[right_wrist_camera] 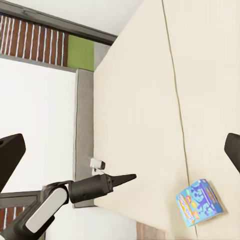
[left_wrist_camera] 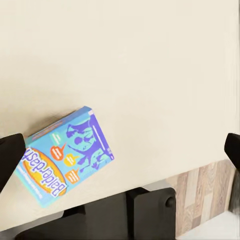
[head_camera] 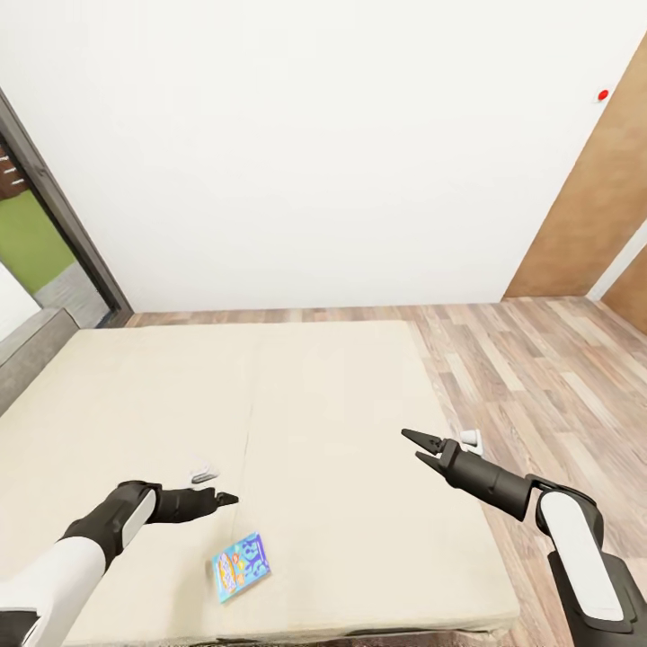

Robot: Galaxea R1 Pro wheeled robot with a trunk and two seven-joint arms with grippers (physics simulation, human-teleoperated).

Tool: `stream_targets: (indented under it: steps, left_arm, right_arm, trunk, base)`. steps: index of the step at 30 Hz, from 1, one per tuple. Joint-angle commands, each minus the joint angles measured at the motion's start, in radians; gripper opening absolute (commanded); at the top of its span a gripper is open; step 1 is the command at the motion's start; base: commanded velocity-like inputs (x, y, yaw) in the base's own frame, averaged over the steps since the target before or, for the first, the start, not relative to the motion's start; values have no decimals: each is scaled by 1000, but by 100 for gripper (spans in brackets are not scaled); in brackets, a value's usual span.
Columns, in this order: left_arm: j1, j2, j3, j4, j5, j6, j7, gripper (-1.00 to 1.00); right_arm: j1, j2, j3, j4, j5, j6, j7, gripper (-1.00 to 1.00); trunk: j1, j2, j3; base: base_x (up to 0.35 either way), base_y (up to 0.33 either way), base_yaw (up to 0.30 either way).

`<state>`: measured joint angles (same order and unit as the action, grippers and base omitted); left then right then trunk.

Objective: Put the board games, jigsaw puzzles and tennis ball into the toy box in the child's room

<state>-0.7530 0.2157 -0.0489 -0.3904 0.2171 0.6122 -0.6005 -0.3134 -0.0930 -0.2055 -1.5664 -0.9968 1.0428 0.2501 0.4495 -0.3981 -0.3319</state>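
Observation:
A small blue board game (head_camera: pixel 241 566) lies flat on the beige mattress of the bed (head_camera: pixel 296 404), close to its near edge. My left gripper (head_camera: pixel 225 497) hovers over the mattress just beyond the box, apart from it. In the left wrist view the box (left_wrist_camera: pixel 65 157) lies between the wide-apart fingertips (left_wrist_camera: pixel 10 157), so that gripper is open and empty. Over the bed's right part my right gripper (head_camera: pixel 422 447) stands open and empty. Its wrist view takes in the blue box (right_wrist_camera: pixel 200 202) and the left gripper (right_wrist_camera: pixel 125 178).
The grey headboard (head_camera: pixel 27 346) runs along the bed's left side, under a dark-framed opening (head_camera: pixel 63 216). Wood-plank floor (head_camera: pixel 539 377) lies to the right of the bed, with a brown panel (head_camera: pixel 593 207) against the white wall.

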Motion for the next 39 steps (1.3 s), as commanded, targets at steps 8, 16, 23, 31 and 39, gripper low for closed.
stream_targets:
  steps: [8,16,23,31,39]
  left_arm:
    - [0,-49,-3,46,9,2,5,100]
    - [0,-55,-3,54,11,-17,6,100]
    - [0,-49,2,54,13,-17,8,100]
    - [0,-43,8,54,14,-9,48,100]
    - [0,-40,23,55,18,-3,217,100]
  right_arm:
    - [0,1,-2,3,10,4,12,100]
    - [-1,-1,-7,4,11,4,12,100]
    - [-1,-2,-9,6,12,4,12,100]
    - [-1,-2,-10,7,12,4,12,100]
    - [-1,-2,-10,6,12,4,12,100]
  trunk:
    - [0,-2,-15]
    - [0,-2,-28]
    - [0,-2,-40]
    - [0,-2,-53]
    - [0,-2,-66]
  base:
    - [0,0,0]
    - [0,0,0]
    - [0,0,0]
    - [0,0,0]
    - [0,0,0]
